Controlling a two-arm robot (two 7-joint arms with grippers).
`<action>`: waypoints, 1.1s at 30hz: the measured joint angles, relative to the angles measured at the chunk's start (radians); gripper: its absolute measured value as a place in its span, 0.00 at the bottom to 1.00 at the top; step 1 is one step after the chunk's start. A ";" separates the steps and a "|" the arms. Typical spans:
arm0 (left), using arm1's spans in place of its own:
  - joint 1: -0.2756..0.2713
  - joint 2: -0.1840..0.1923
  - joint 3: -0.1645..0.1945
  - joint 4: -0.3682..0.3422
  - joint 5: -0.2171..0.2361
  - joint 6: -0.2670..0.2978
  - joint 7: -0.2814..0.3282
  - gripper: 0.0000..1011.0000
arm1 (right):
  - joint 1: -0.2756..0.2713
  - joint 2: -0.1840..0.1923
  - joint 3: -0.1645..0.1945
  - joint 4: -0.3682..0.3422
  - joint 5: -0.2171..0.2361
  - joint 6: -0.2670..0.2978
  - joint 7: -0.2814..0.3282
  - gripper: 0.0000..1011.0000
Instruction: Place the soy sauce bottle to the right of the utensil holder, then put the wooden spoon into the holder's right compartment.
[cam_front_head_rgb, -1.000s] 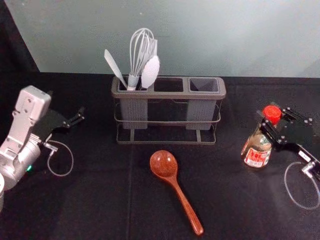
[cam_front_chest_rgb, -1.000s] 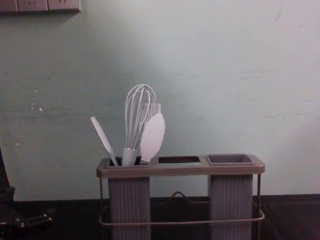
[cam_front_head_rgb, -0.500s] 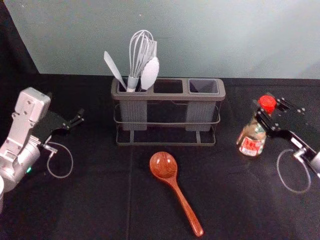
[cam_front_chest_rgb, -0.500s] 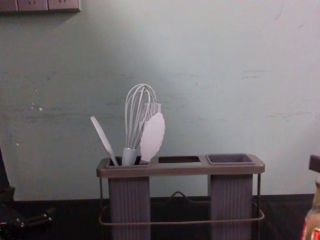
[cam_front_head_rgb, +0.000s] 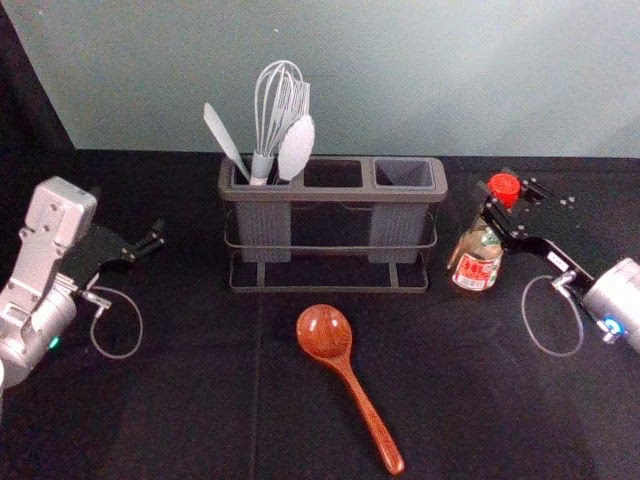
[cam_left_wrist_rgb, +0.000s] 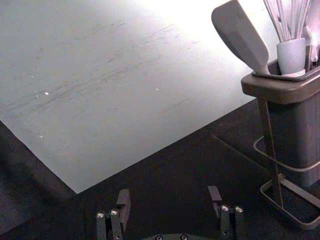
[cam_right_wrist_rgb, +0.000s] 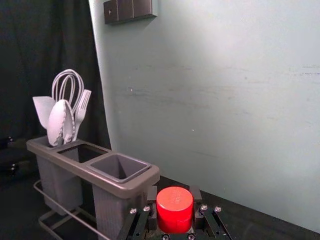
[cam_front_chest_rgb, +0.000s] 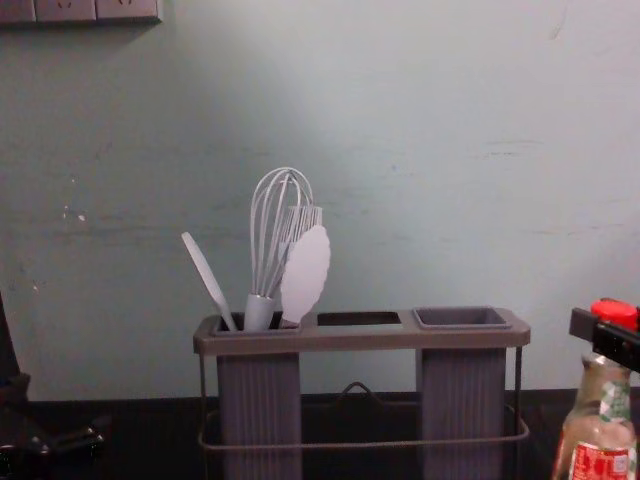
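Observation:
In the head view my right gripper (cam_front_head_rgb: 503, 207) is shut on the neck of the soy sauce bottle (cam_front_head_rgb: 475, 262), just right of the utensil holder (cam_front_head_rgb: 332, 192). The bottle tilts slightly there. In the right wrist view the red cap (cam_right_wrist_rgb: 174, 209) sits between the fingers of my right gripper (cam_right_wrist_rgb: 174, 200). The chest view has the bottle (cam_front_chest_rgb: 597, 440) at its right edge. The wooden spoon (cam_front_head_rgb: 350, 385) lies in front of the holder, bowl toward it. My left gripper (cam_front_head_rgb: 150, 243) is parked at the left; its own wrist view has the left gripper (cam_left_wrist_rgb: 169, 200) open and holding nothing.
A whisk (cam_front_head_rgb: 272, 115), a white spatula (cam_front_head_rgb: 226, 140) and other white utensils stand in the holder's left compartment. The right compartment (cam_front_head_rgb: 405, 173) is empty. Behind rises a pale wall (cam_front_head_rgb: 400, 80); the black cloth (cam_front_head_rgb: 180, 400) covers the table.
My right gripper has carried the bottle leftward and farther back, closer to the holder; the bottle has come into the chest view. The left arm, holder and spoon keep their places.

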 joint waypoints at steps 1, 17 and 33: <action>0.000 0.000 0.000 0.000 0.000 0.000 0.000 1.00 | 0.005 -0.003 -0.002 0.006 0.000 -0.001 0.001 0.38; 0.000 0.000 0.000 0.000 0.000 0.000 0.000 1.00 | 0.069 -0.048 -0.021 0.112 -0.003 -0.029 0.006 0.38; 0.000 0.000 0.000 0.000 0.000 0.000 0.000 1.00 | 0.059 -0.048 -0.007 0.087 0.004 -0.029 0.000 0.78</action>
